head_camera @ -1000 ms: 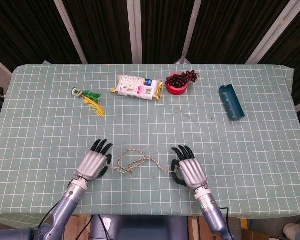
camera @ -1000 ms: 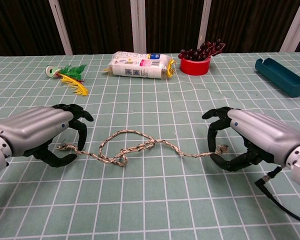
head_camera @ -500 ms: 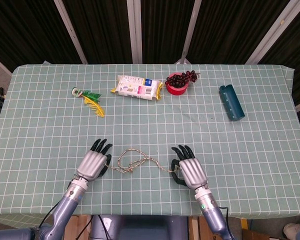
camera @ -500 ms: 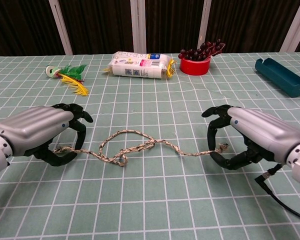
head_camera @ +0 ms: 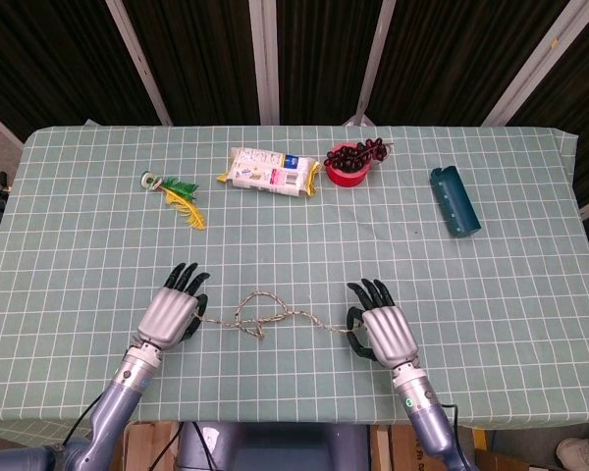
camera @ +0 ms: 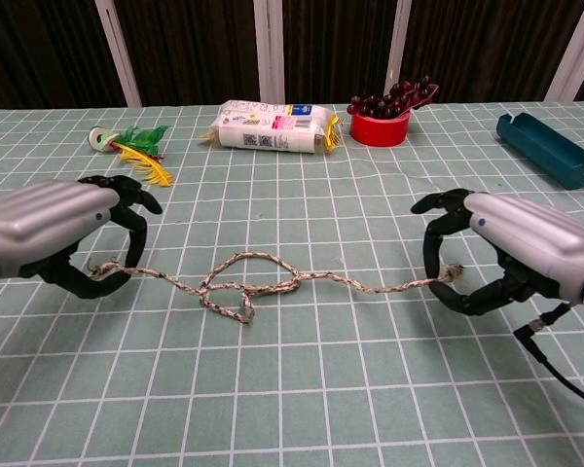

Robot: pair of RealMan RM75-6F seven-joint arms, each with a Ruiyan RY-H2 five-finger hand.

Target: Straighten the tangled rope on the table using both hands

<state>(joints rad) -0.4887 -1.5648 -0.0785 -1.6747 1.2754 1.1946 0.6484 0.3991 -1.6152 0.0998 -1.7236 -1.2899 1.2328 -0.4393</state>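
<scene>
A thin braided rope point(head_camera: 265, 316) point(camera: 273, 284) lies across the near part of the table with a loose loop and knot at its middle. My left hand point(head_camera: 172, 314) point(camera: 54, 233) pinches the rope's left end between thumb and fingers. My right hand point(head_camera: 383, 329) point(camera: 521, 248) pinches the frayed right end. The stretches on either side of the loop run nearly straight and hang slightly above the checked cloth point(head_camera: 294, 235).
Along the far side lie a green and yellow feather toy point(head_camera: 177, 191), a white packet point(head_camera: 270, 170), a red bowl of dark grapes point(head_camera: 351, 162) and a teal holder point(head_camera: 455, 200). A black cable point(camera: 555, 375) trails from my right wrist.
Both hands have moved apart, the left one leftward and the right one rightward. The rope has been drawn longer and its loop has shrunk.
</scene>
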